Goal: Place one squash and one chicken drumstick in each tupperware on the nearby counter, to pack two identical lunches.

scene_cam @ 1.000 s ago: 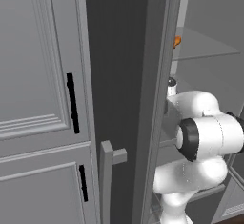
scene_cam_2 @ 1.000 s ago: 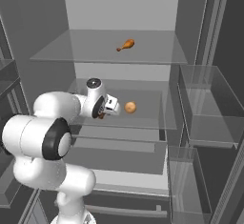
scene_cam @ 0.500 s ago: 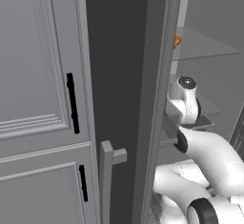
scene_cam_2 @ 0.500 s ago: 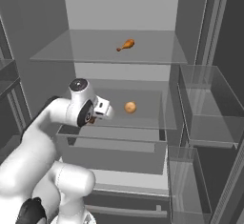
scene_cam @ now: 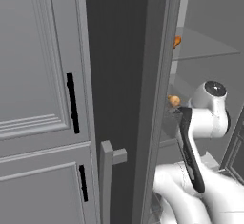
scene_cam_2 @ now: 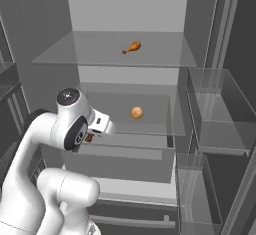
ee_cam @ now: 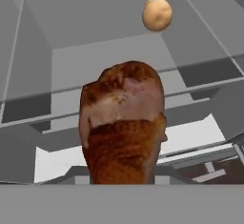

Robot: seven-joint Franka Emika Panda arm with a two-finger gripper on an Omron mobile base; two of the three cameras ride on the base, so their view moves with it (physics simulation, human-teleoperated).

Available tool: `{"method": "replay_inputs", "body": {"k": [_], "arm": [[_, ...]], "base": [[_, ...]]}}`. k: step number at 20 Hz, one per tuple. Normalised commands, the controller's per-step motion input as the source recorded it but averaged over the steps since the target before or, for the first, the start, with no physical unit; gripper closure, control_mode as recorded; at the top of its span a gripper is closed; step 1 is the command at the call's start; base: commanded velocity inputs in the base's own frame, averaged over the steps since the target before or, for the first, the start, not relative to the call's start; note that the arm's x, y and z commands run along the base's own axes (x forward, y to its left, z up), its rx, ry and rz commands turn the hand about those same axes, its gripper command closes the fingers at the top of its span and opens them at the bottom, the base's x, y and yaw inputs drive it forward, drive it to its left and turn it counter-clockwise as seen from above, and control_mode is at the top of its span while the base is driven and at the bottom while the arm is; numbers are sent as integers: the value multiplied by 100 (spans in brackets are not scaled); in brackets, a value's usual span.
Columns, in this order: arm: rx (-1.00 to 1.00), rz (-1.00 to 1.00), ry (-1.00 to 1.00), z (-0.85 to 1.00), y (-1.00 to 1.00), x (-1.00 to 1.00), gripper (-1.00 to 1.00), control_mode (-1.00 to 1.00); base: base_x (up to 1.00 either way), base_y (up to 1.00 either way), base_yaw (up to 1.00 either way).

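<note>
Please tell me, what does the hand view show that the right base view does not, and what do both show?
Hand view alone: the browned meaty surface of the drumstick close up, in the tool. Right base view alone: a second drumstick on the upper glass shelf, and the clear door bins. Both: the round tan food on the middle shelf.

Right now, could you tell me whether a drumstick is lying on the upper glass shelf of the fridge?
Yes, an orange-brown drumstick lies on the upper glass shelf in the right base view.
</note>
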Motion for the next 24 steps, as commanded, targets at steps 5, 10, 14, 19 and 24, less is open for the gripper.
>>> {"method": "replay_inputs", "body": {"k": [5,10,14,19,24], "arm": [[0,0,0,42,-15,-100,100,-100],[-2,0,0,9,0,-60,100,100],[0,0,0,0,0,0,100,100],[0,0,0,0,0,0,100,100],[0,0,0,0,0,0,100,100]], "base": [[0,0,0],[-40,0,0],[-100,0,0],[-100,0,13],[-100,21,44]]}}
